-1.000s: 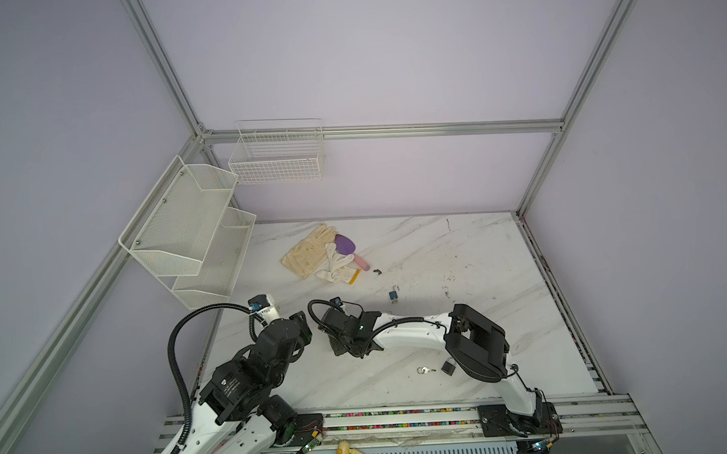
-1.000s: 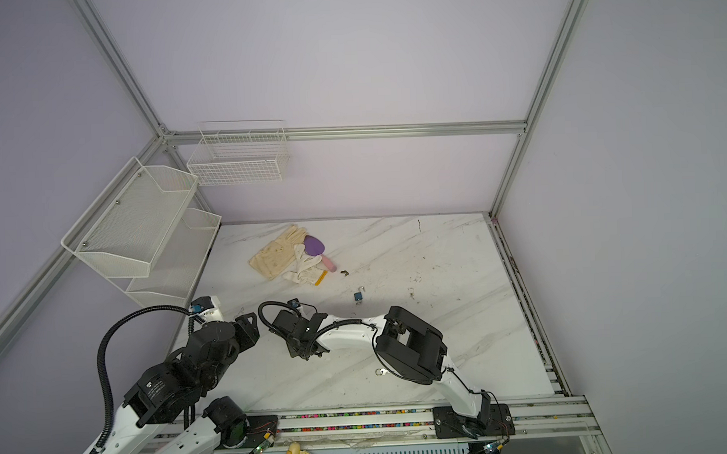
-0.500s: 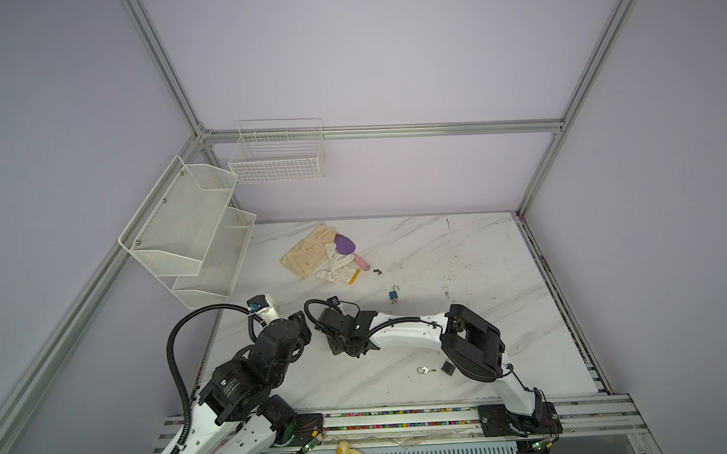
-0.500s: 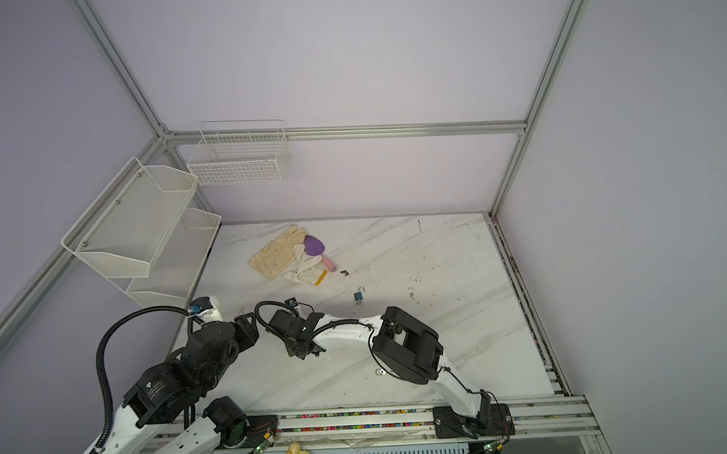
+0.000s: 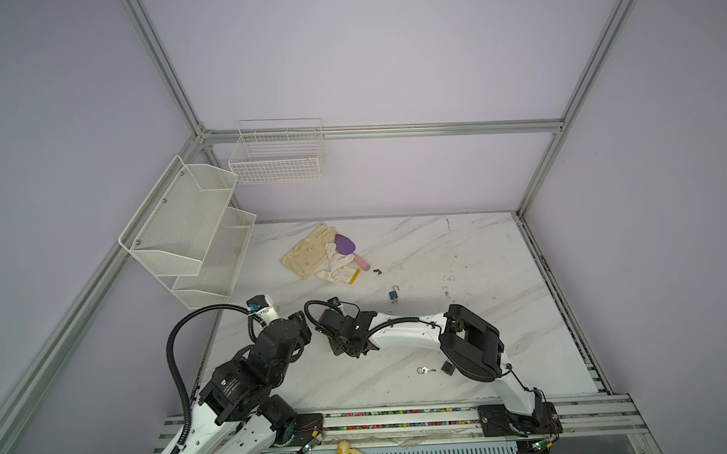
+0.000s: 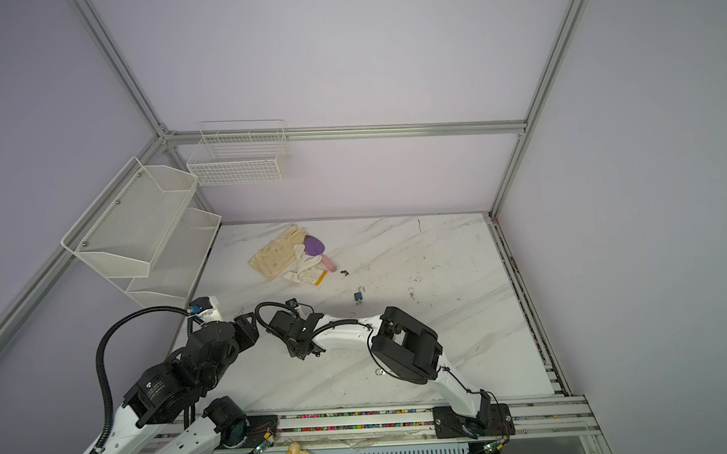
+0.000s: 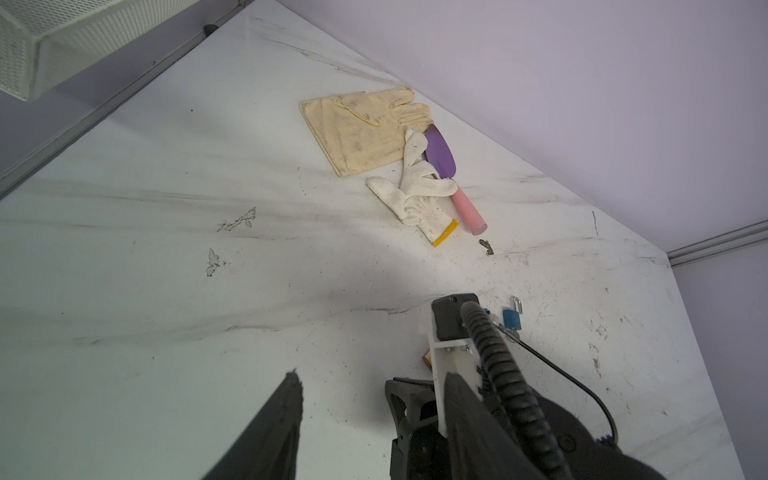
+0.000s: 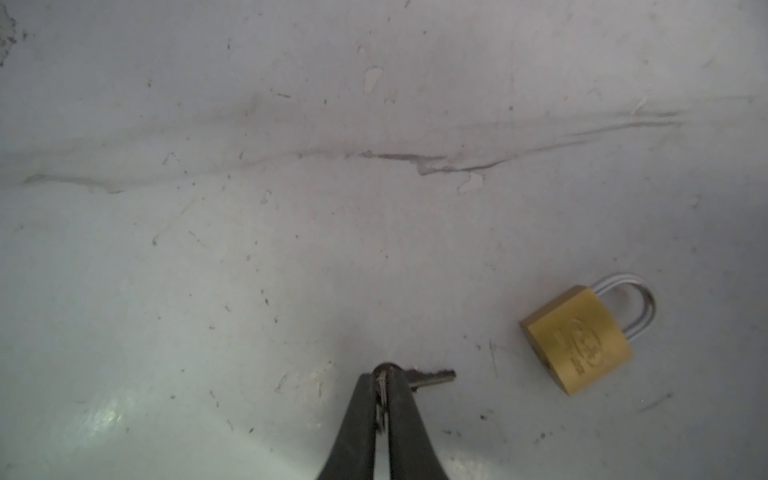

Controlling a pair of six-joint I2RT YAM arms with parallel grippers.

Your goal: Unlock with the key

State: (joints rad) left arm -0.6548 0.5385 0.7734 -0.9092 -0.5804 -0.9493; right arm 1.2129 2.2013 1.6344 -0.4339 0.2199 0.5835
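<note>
I work on a white marble tabletop [image 5: 458, 254], scuffed and speckled with dark grit. It is boxed in by lilac walls [image 5: 369, 70] and an aluminium frame [image 5: 383, 131]. A wire basket [image 5: 276, 156] hangs on the back wall and a mesh shelf [image 5: 187, 226] on the left one. Toward the back lie a cream glove [image 5: 306, 255], a white knit glove [image 5: 336, 268] and a purple spatula [image 5: 345, 244] with a pink handle, all touching one another. A blue padlock [image 5: 393, 294] lies nearer me, apart from them. A second set of keys [image 5: 426, 370] lies by my right elbow.

My right arm reaches low across the middle toward the left, wrist bent down, so my right gripper [image 8: 382, 384] points at the marble. Its jaws are pinched together on the head of the key [image 8: 432, 377], whose blade sticks out sideways toward the brass padlock [image 8: 577, 338]. That padlock lies flat just beside the key without touching it, and its shackle looks closed.

My left arm is folded at the table's left edge. My left gripper [image 7: 349, 376] stands about half open and holds nothing, aimed toward my right wrist.

Compared with a second ago, my right jaws have come together and my right arm has edged slightly leftward. My left arm and the loose things have not moved.
</note>
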